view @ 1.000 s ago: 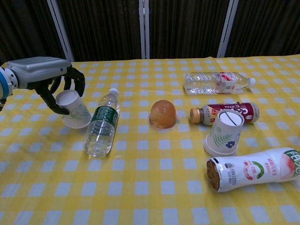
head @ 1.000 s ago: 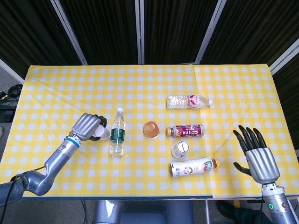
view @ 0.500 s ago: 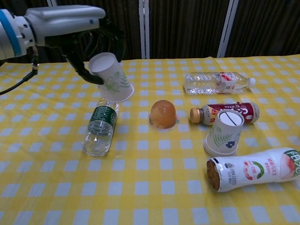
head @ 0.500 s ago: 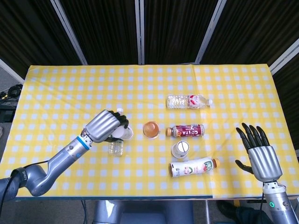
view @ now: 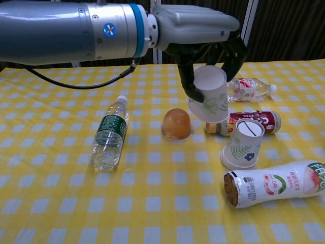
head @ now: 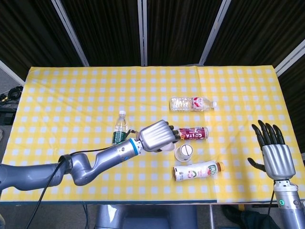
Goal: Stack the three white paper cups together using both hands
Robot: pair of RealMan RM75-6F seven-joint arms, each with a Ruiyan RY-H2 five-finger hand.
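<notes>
My left hand point(view: 203, 30) grips a white paper cup point(view: 210, 100) with a green leaf print, held bottom-up and a little tilted in the air over the middle of the table. In the head view the left hand point(head: 156, 135) covers most of that cup. A second white cup point(view: 242, 145) stands upside down on the cloth, just below and right of the held one, also seen in the head view point(head: 184, 152). I see no third cup. My right hand point(head: 275, 153) hovers over the table, near its right edge, fingers spread, holding nothing.
A green-label water bottle point(view: 108, 134) lies left of centre. An orange jelly cup point(view: 176, 123) sits by the held cup. A brown drink bottle point(view: 254, 121), a clear red-label bottle point(view: 238, 89) and a peach-label bottle point(view: 274, 184) lie around the standing cup.
My left hand has lifted the cup off the cloth at the left and carried it right, over the water bottle, to above the jelly cup. The right hand drifted slightly right.
</notes>
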